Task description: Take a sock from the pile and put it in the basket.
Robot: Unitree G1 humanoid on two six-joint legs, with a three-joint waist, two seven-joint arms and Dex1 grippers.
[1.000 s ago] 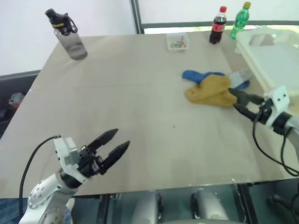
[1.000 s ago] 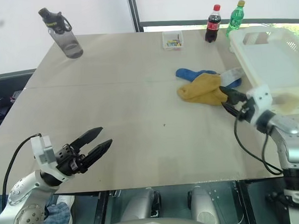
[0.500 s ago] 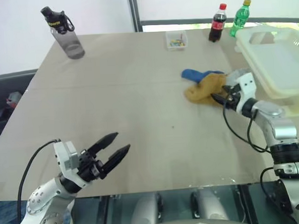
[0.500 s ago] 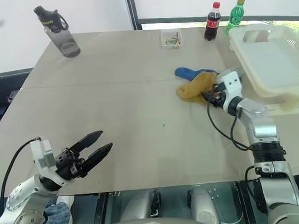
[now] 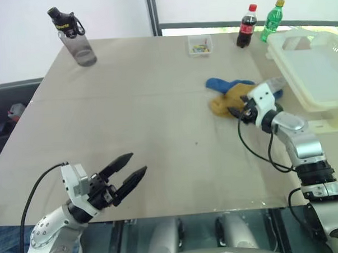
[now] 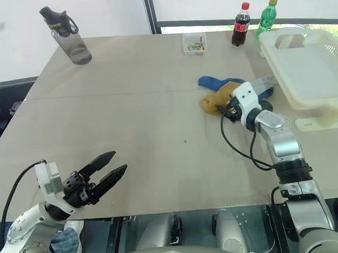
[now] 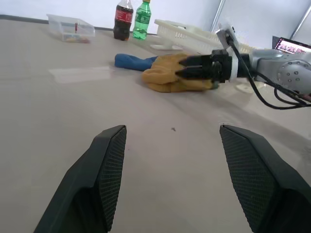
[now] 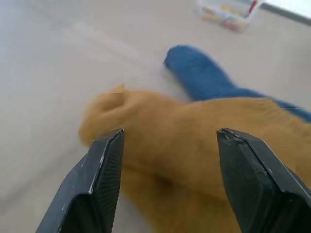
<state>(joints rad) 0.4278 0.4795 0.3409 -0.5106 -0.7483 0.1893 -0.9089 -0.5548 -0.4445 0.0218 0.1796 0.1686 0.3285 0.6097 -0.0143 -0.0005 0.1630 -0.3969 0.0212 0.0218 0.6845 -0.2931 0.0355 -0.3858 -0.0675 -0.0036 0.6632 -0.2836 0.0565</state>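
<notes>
Right end effector (image 5: 236, 112) part open, straddling the mustard sock (image 5: 227, 105) in the pile (image 5: 240, 94), basket (image 5: 318, 69) at 3 o'clock. Could easily snag the blue sock (image 5: 220, 84) too. Left end effector (image 5: 128, 171) open, idle.

A broad beige table (image 5: 129, 117) with a faint seam across it takes up most of the room in view. Behind it stands a plain white wall (image 5: 24, 32), split by a dark upright post (image 5: 152, 15) — to the post's right, a window strip (image 5: 221, 30) shows daylight and greenery.
</notes>
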